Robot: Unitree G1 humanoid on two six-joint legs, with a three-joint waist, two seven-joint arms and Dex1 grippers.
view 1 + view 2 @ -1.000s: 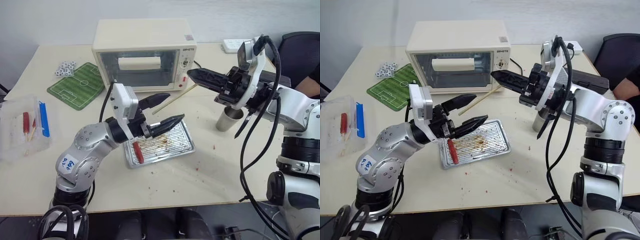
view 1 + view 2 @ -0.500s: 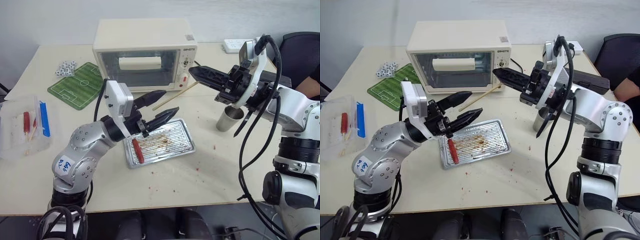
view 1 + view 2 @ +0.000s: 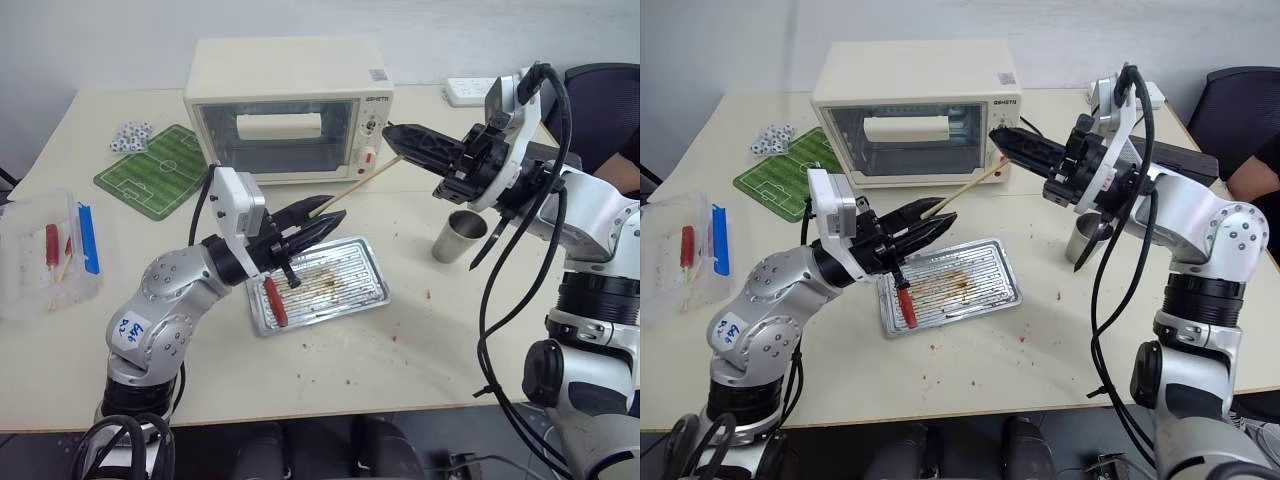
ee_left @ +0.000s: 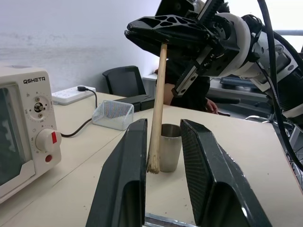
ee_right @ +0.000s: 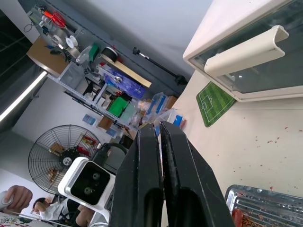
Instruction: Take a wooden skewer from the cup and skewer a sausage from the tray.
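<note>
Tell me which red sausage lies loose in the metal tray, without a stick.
It is the sausage at the left end of the tray. The other red pieces lie in the clear plastic box and have sticks.

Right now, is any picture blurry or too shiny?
Left wrist view: the wooden skewer and cup look sharp, the window behind glares white. Right wrist view: the end effector fingers are sharp, the shelves behind are soft. Head views: even light.

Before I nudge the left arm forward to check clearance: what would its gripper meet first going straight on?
Probably the wooden skewer, seen straight ahead between the left gripper's fingers, though depth is unclear.
</note>
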